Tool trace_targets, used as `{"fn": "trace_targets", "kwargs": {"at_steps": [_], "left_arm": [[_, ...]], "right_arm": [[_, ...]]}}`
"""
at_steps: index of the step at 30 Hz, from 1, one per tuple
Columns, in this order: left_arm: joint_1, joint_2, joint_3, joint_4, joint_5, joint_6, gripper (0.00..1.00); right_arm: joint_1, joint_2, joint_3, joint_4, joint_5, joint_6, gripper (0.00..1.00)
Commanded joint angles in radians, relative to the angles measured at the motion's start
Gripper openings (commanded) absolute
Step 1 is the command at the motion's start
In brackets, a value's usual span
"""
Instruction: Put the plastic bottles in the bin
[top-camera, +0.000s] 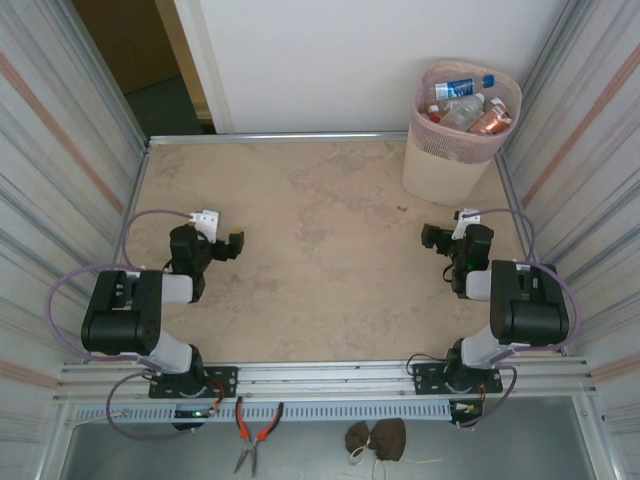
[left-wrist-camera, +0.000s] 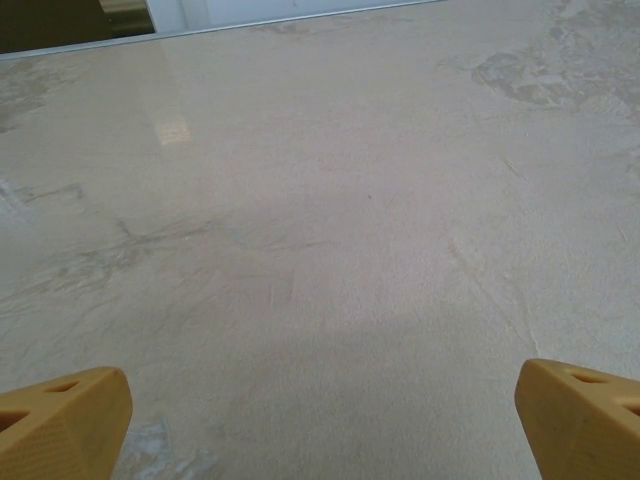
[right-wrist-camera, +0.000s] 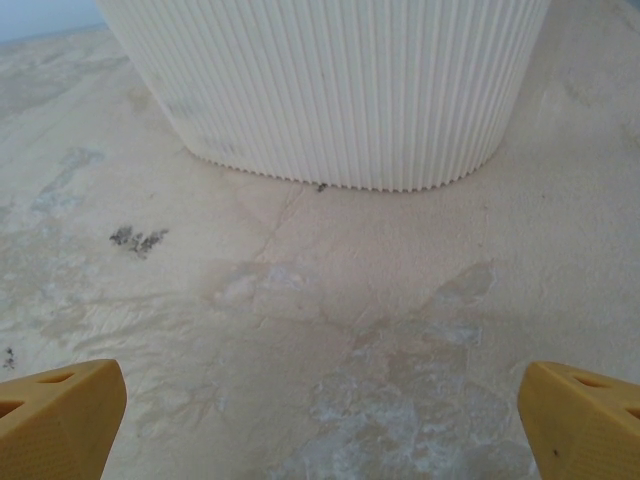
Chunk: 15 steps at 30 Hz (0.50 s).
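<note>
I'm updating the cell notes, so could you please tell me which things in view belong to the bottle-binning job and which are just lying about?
Job: the bin at the far right corner of the table; the plastic bottles inside it.
Just lying about: red-handled pliers and a brown cloth item, both past the table's near edge.

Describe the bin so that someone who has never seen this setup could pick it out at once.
Start at the beige table and look to its far right corner, next to the white wall. There stands the bin, a tall, ribbed, cream-coloured wastebasket. A pink bag folded over its rim and the plastic bottles heaped inside set it apart from everything else there.
</note>
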Motion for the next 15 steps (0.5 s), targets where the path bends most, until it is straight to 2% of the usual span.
{"fn": "trace_targets", "kwargs": {"at_steps": [1, 3, 15], "left_arm": [[0.008, 0.006, 0.033, -0.003, 0.009, -0.020, 0.99], [0.009, 0.009, 0.036, -0.008, 0.005, -0.021, 0.99], [0.006, 0.003, 0.037, -0.016, -0.033, -0.034, 0.99]], "right_arm": [[0.025, 0.008, 0.033, 0.009, 0.026, -0.001, 0.99], [0.063, 0.011, 0.050, -0.022, 0.092, -0.023, 0.99], [0.061, 0.009, 0.045, -0.017, 0.085, -0.019, 0.99]]}}
